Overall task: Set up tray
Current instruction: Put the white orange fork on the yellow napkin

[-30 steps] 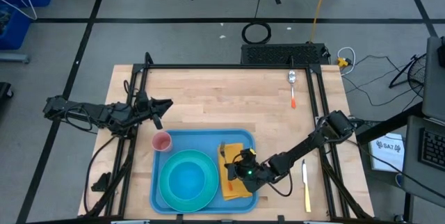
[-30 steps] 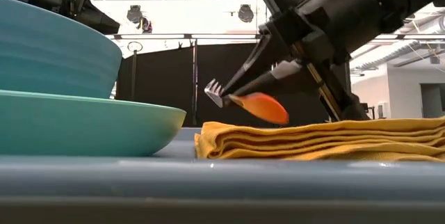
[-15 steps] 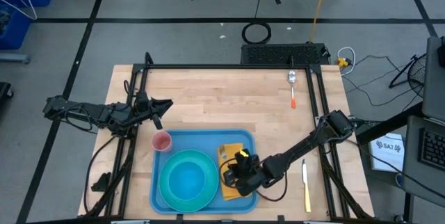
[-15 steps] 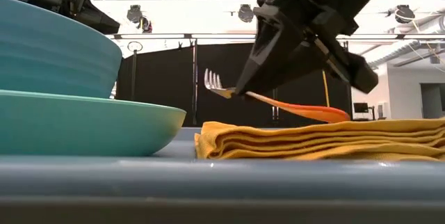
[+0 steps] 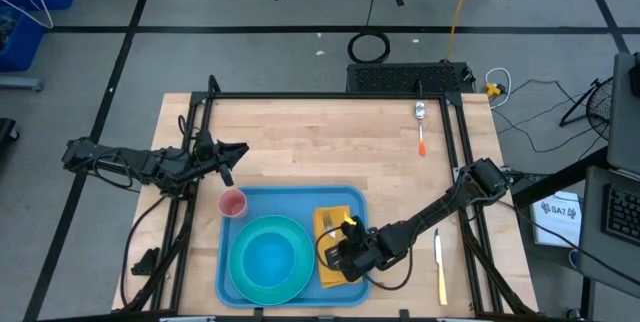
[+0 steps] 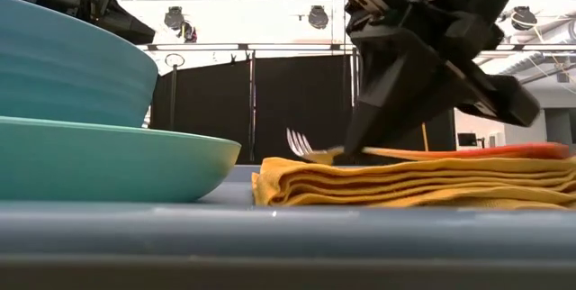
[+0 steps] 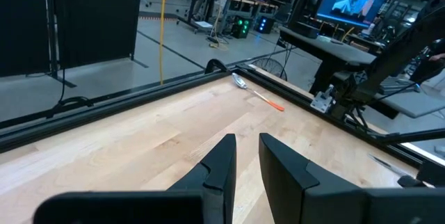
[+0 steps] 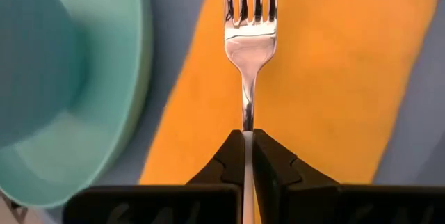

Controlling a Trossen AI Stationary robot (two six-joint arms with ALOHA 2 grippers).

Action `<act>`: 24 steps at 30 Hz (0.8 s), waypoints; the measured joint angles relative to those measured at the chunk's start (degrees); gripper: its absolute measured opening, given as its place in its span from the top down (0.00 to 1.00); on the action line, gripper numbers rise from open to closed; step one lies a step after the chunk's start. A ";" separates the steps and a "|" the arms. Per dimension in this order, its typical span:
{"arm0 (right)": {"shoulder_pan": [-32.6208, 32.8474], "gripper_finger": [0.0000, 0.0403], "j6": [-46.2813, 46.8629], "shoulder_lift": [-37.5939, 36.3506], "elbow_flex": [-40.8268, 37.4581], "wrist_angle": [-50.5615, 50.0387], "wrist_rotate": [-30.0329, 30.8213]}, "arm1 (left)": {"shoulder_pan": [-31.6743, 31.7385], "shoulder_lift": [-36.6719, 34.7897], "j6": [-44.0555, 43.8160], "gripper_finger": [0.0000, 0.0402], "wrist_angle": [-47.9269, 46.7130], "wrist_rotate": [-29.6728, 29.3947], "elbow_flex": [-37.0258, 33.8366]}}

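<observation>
**Fork being laid on the napkin**

The right gripper (image 5: 345, 245) is low over the yellow-orange napkin (image 5: 333, 262) and is clenched on the neck of a fork (image 8: 249, 36) with an orange handle. In the low view the fork lies almost flat, and its handle seems to rest on top of the folded cloth, so I judge the step in hand is placing the fork. The next move, I think, asks only for the fingers to loosen and the arm to rise straight up, so that the fork is not dragged off the napkin.

The fork's tines point to the far edge of the table, away from the robot. Its long axis runs along the length of the napkin.

The tray (image 5: 290, 197) sits at the near edge of the table, in the middle. Its long sides run left to right. On it are the teal plate (image 5: 271, 257) with a bowl, a pink cup (image 5: 232, 203) in the far left corner, and the napkin on the right side.

The left gripper (image 5: 240, 149) waits above the bare wood, just beyond the far left corner of the tray, with its fingers a little apart and holding nothing. A spoon (image 5: 421, 127) and a knife (image 5: 438, 262) lie on the table, outside the tray.
</observation>
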 joint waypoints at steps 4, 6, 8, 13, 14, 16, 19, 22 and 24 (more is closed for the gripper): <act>-0.37 1.00 1.37 0.00 0.00 -1.51 -1.64 | 0.01 0.01 -0.13 0.83 0.20 -0.03 0.00; -0.79 1.00 2.03 0.00 0.00 -1.59 -1.42 | 0.00 0.00 -0.34 0.83 0.49 -0.13 0.00; -1.18 1.00 3.12 0.00 0.00 -0.76 0.65 | 0.00 0.00 -1.09 0.83 0.93 -0.15 0.00; -1.78 1.00 3.90 0.95 0.09 4.08 3.18 | 0.00 0.00 -1.29 0.83 -0.05 -0.11 0.00; -1.76 1.00 4.47 1.62 0.09 4.49 3.14 | 0.00 0.02 -1.25 0.83 -0.24 -0.07 0.00; -1.72 1.00 4.94 3.50 0.05 6.04 2.90 | 0.00 0.00 -1.14 0.83 -0.22 -0.07 0.00; -1.47 1.00 5.55 4.99 0.00 8.66 3.01 | 0.00 0.01 -1.10 0.83 -0.35 -0.07 0.00; -1.19 1.00 5.52 5.05 0.09 9.37 3.48 | 0.00 0.01 -0.88 0.83 -0.29 -0.10 0.00; -1.17 1.00 4.90 5.06 0.08 8.70 4.67 | 0.00 0.02 -0.84 0.83 -0.36 -0.16 0.00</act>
